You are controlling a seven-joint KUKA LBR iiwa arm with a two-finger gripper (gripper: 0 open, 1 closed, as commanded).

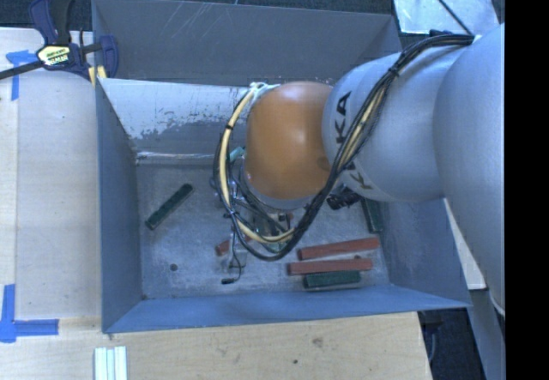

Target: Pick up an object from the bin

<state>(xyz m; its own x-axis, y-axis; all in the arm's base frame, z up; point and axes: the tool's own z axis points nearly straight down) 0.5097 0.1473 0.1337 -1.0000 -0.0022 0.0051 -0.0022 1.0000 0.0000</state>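
My gripper hangs low over the bin floor, left of the middle and near the front wall, mostly hidden under the arm's orange cover and cables. A small reddish-brown piece lies right against its left side; whether it is being touched I cannot tell. A dark green flat bar lies aslant on the floor to the left, well apart from the gripper. To the right lie a reddish-brown bar and a second one just in front of it.
A dark green block lies against the front wall at the right. Another dark green piece shows by the right wall, partly under the arm. The arm covers the middle and right rear of the bin.
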